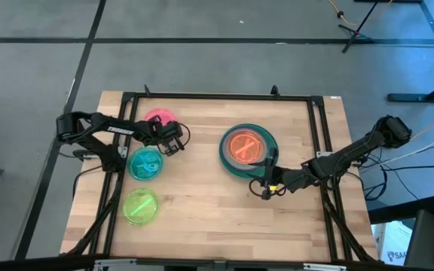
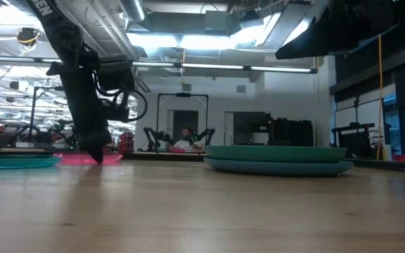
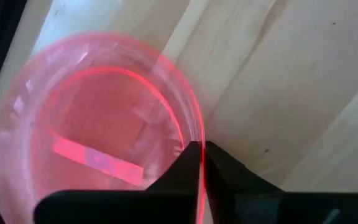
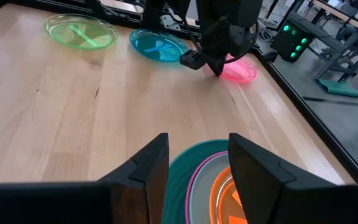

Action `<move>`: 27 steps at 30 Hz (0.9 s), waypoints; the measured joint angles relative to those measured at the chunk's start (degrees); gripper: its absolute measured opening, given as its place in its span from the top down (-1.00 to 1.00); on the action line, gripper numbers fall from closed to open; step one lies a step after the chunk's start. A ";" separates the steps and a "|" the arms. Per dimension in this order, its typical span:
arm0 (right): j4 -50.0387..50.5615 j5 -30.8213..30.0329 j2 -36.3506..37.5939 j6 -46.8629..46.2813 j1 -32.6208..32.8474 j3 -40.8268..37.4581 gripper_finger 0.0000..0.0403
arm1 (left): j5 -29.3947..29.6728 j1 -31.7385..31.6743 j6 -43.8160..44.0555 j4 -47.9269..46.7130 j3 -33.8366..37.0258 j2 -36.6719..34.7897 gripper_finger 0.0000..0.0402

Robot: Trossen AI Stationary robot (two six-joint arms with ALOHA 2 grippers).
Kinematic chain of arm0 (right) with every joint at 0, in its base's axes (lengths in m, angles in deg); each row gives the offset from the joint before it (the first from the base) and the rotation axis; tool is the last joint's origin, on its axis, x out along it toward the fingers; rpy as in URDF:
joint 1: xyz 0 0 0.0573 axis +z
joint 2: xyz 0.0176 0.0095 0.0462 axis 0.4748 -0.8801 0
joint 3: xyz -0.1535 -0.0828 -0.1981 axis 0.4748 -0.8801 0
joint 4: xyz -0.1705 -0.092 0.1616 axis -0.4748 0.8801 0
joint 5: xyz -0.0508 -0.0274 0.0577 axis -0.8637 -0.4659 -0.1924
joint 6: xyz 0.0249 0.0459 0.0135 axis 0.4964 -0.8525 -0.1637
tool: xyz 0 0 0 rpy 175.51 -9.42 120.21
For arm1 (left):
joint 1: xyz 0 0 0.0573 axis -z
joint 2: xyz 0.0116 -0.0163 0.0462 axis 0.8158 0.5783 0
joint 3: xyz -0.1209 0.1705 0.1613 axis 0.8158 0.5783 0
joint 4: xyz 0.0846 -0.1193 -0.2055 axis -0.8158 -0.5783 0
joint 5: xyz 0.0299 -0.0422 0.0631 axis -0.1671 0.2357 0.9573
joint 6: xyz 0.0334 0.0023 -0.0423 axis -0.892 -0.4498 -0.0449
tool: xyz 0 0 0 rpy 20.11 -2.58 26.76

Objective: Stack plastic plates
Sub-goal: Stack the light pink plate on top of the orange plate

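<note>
Three small plates lying singly on table: pink plate, teal plate, lime plate. One stack right of them, orange plate topmost. Left claw pinching pink plate's rim. Right claw released, beside stack.

Left arm reached in from the table's left edge toward the far left corner, left gripper pointed down at the surface, fingers pressed together with only a thin rim edge between them. Right arm stretched in from the right side, held well above the table, right gripper near the middle-right, fingers spread apart, gripping nothing.
</note>
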 joint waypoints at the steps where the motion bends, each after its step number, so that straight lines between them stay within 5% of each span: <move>1: -0.01 -0.01 0.00 0.00 0.00 0.00 0.23 | 0.24 0.68 -0.65 0.74 -0.06 0.05 0.97; 11: 0.08 -1.52 0.00 0.17 0.00 0.00 0.23 | -1.27 11.56 -4.78 5.91 -9.55 0.20 0.98; 19: 0.10 -1.52 0.00 -0.09 0.00 0.00 0.23 | -13.73 17.64 -15.52 26.51 -12.35 1.47 0.98; 27: -1.24 -1.52 0.00 0.26 0.00 0.00 0.23 | -20.20 18.24 -20.05 39.15 -17.44 11.87 0.98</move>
